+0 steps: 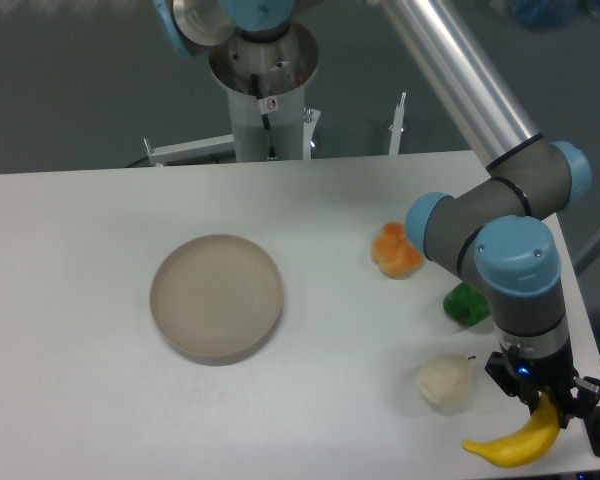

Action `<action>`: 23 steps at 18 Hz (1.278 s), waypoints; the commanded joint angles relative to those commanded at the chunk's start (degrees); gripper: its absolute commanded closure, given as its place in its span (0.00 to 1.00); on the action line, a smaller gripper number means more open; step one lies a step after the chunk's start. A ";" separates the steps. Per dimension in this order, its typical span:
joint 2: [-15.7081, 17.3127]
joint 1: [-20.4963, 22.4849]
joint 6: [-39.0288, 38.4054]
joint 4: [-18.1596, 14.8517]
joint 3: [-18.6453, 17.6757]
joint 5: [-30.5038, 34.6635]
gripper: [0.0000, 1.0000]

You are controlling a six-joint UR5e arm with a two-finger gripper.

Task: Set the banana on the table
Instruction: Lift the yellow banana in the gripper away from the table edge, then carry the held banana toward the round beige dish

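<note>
The banana (515, 445) is clamped at its upper end by the gripper (547, 400), just right of the pale round fruit (446, 381), low over the table (80, 300). It is judged light, stiff and slippery; a mid-body grasp is preferred.

Green thing (467, 304): partly hidden behind the arm (510, 270).
Banana (516, 442): upper end covered by the fingers (536, 396).
Bench (100, 400): cut off at the bottom edge.

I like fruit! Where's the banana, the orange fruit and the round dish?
banana (505, 449): fixed camera, on its yellow middle.
orange fruit (396, 251): fixed camera, on its lumpy centre.
round dish (217, 297): fixed camera, on its bare floor.
</note>
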 joint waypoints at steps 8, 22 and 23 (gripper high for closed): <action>0.61 0.00 0.00 -0.09 -0.53 0.00 0.63; 7.90 -2.10 -6.22 -0.09 -10.44 0.35 0.63; 8.69 -2.81 -7.63 -0.09 -11.68 0.35 0.63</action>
